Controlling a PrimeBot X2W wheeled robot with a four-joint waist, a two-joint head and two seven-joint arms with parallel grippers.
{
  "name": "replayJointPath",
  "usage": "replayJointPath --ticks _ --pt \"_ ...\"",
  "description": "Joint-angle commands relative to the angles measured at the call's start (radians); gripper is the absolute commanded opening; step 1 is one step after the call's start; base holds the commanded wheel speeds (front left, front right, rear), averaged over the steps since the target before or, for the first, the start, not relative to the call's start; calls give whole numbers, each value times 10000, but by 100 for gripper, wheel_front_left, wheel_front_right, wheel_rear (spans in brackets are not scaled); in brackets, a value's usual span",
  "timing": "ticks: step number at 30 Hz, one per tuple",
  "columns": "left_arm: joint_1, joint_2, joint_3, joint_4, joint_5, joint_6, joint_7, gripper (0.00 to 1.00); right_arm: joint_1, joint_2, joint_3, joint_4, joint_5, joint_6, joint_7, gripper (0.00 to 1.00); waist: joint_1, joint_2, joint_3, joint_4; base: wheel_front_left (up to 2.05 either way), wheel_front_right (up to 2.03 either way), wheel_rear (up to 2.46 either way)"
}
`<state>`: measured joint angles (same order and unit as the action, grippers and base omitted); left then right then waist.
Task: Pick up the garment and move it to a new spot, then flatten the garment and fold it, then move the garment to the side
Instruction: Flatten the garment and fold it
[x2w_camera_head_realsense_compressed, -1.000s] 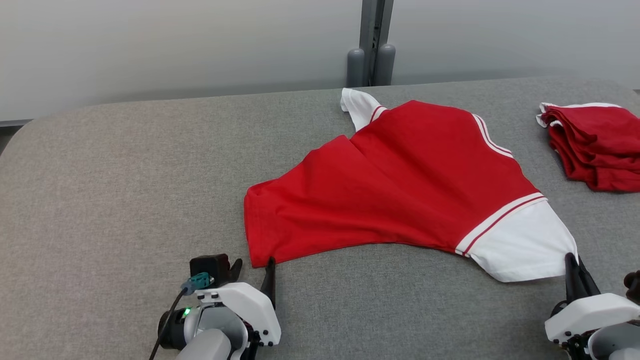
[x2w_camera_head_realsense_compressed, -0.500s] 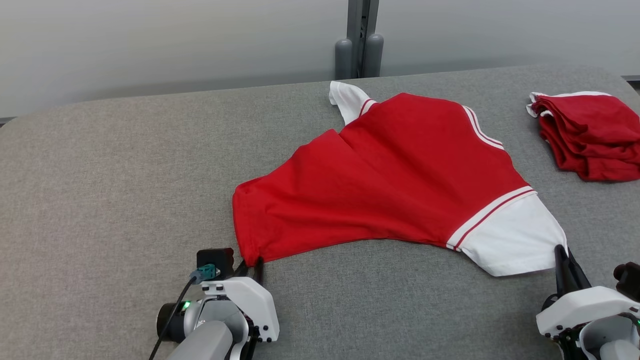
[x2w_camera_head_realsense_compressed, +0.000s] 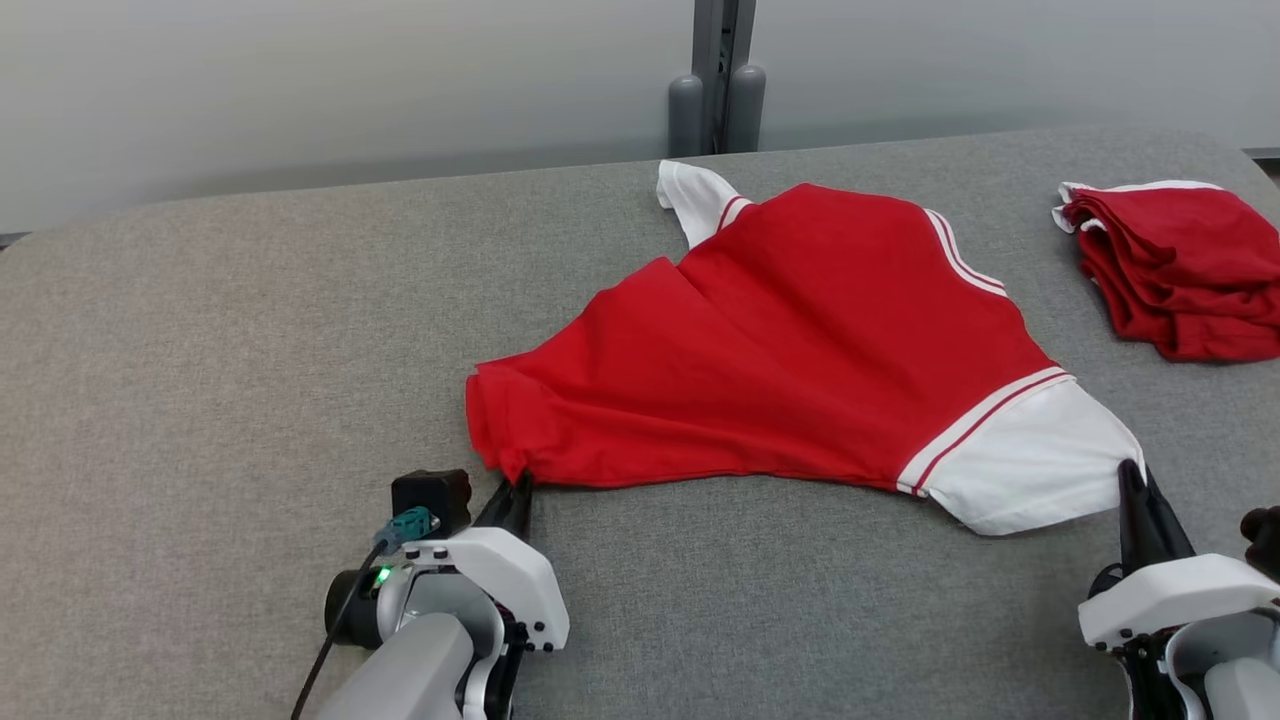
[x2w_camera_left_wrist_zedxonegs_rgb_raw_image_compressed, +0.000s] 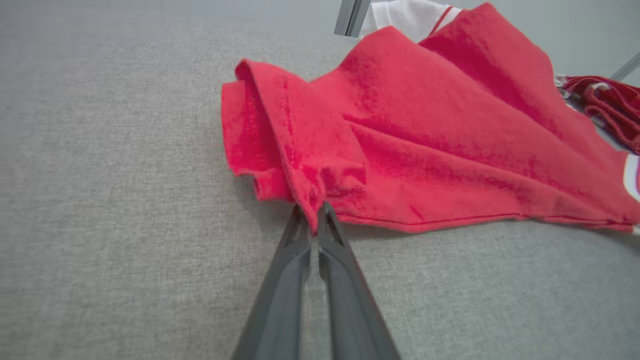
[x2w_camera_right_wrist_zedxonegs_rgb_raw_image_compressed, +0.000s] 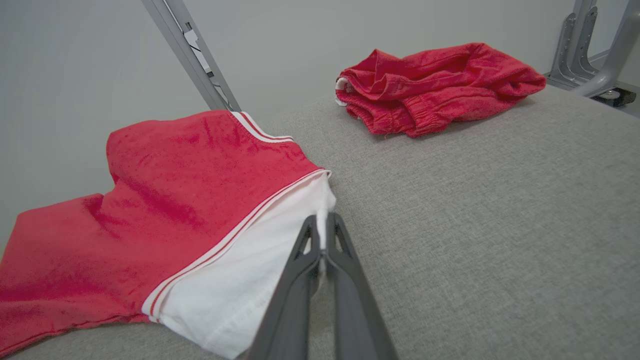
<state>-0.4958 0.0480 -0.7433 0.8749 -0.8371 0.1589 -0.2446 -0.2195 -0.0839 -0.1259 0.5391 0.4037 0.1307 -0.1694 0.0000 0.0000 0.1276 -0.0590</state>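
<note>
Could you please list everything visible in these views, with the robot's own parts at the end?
garment: one, red with white striped sleeves, spread over the table's middle
bundled clothing: one heap, red with white trim, far right of the table
table: one, grey fabric top, under both
post: one, grey metal, behind the table's far edge
wall: pale grey, behind
left pincer: one, dark fingers, shut on the garment's red hem corner
right pincer: one, dark fingers, shut on the garment's white sleeve edge

Red garment (x2w_camera_head_realsense_compressed: 800, 340), white striped sleeves; grey table (x2w_camera_head_realsense_compressed: 200, 350).
</note>
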Motion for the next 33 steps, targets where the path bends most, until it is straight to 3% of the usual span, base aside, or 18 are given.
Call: replayJointPath --ticks 1,5,17,27,33 --pt "-187 53 91 -51 23 -75 -92 0 -129 -124 -9 -96 94 0 -119 0 0 0 -29 35 0 0 0" --pt "-299 175 685 -622 275 -148 -206 0 -174 -218 64 -654 577 0 -197 0 0 0 -135 146 0 0 0" --pt "1032 618 2964 -4659 1912 -259 -208 0 301 -595 88 -4189 2580 0 254 0 0 0 -595 404 0 0 0" --pt "1324 1309 3385 -7816 2619 -193 -105 0 562 -682 -617 -7691 4146 2 1096 0 0 0 -975 390 0 0 0" --pt "1391 1870 3473 -9726 2665 -10 583 0 554 -546 -1165 -9238 4606 2 1744 0 0 0 -946 343 0 0 0"
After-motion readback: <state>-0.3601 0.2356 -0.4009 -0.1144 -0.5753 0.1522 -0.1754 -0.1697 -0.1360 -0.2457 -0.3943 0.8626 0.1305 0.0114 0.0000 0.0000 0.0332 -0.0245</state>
